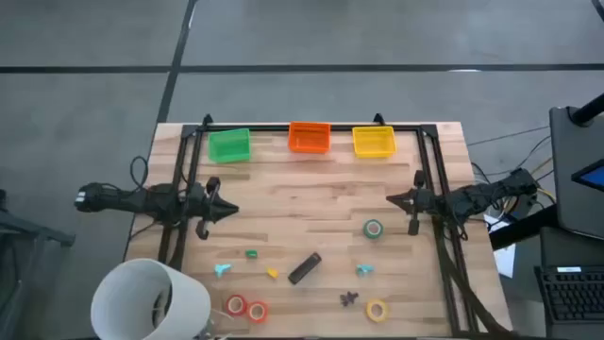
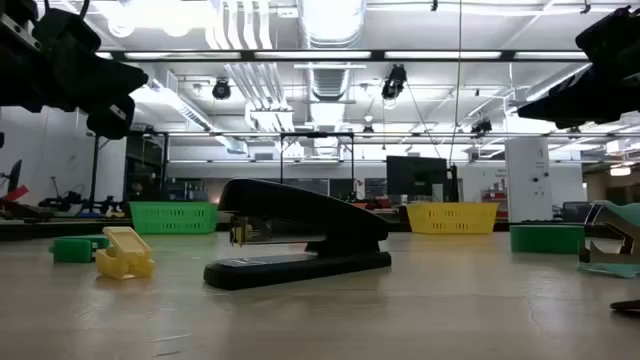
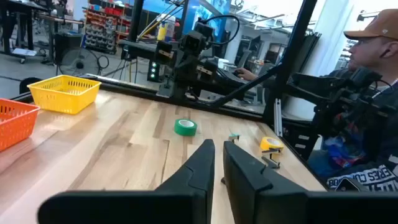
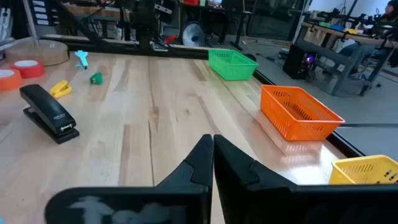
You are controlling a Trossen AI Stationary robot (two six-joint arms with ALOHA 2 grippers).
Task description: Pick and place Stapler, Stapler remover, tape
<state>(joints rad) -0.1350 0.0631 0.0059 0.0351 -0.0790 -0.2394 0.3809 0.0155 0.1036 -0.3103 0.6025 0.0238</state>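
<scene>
A robotics lab or workshop with an open industrial ceiling.

A wooden table stands on a grey concrete floor inside a dark metal frame. In the low view, bare ducts, pipes and strip lights run overhead, and a monitor sits in the background. The left wrist view shows shelves of bright parts bins, a fan, blue screens and a seated person beside the rig. The right wrist view shows workbenches laden with gear. A laptop and loose cables lie just beside the table.
</scene>
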